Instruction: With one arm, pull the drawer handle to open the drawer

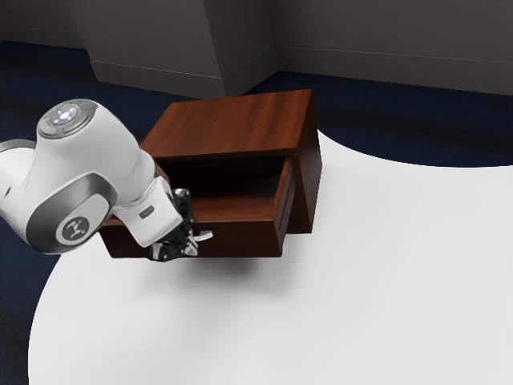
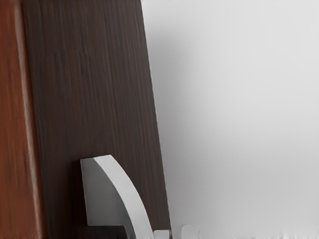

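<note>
I see gripper [image 1: 178, 243] at drawer [image 1: 240, 233] front, right by grey handle [image 1: 205, 236]; can't tell whether clamped or apart. Drawer sits pulled partway out of wooden cabinet [image 1: 232, 124] on white table [image 1: 377, 289]. Wrist view: handle close under my hand.

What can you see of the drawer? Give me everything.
The drawer is reddish-brown wood, matching the cabinet it slides in. It stands partly pulled out over the white table. Its front panel is upright, and one side wall and a shadowed interior with no visible contents are showing. A small, pale grey, curved handle stands off the front panel, which looks dark and grained up close. The hand is right at that handle.
</note>
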### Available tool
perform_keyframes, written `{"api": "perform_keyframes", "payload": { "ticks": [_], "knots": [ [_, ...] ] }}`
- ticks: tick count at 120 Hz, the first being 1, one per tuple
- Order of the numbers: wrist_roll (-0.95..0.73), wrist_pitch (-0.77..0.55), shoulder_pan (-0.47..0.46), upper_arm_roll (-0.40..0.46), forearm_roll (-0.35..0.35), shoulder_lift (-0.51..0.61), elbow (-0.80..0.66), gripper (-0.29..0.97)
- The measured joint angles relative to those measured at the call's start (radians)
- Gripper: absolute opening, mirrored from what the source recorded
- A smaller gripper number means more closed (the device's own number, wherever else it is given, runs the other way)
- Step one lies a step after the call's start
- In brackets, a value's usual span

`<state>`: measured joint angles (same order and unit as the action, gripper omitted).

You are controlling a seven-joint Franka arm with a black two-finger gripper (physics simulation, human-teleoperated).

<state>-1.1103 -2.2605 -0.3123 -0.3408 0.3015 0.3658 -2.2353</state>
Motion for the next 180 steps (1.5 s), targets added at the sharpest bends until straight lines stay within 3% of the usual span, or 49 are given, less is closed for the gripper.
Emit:
{"api": "perform_keyframes", "payload": {
  "ticks": [47, 59, 78, 91, 113, 128, 143, 161, 169, 180],
  "knots": [
    [0.013, 0.024, 0.042, 0.047, -0.015, 0.027, -0.025, 0.01],
    [0.014, 0.030, 0.041, 0.048, -0.017, 0.028, -0.021, 0.01],
    [0.006, 0.056, 0.052, 0.060, -0.036, 0.039, -0.012, -0.10],
    [0.006, 0.062, 0.054, 0.061, -0.035, 0.042, -0.011, -0.09],
    [0.026, 0.077, 0.049, 0.062, -0.028, 0.047, -0.009, 0.09],
    [0.042, 0.104, 0.070, 0.093, -0.026, 0.078, 0.017, 0.02],
    [0.052, 0.208, 0.076, 0.117, -0.075, 0.049, 0.168, 0.09],
    [0.061, 0.457, 0.090, 0.106, -0.181, -0.092, 0.539, 0.14],
    [0.064, 0.578, 0.149, 0.109, -0.246, -0.202, 0.712, 0.18],
    [0.068, 0.692, 0.249, 0.109, -0.320, -0.279, 0.776, 0.34]
  ]
}}
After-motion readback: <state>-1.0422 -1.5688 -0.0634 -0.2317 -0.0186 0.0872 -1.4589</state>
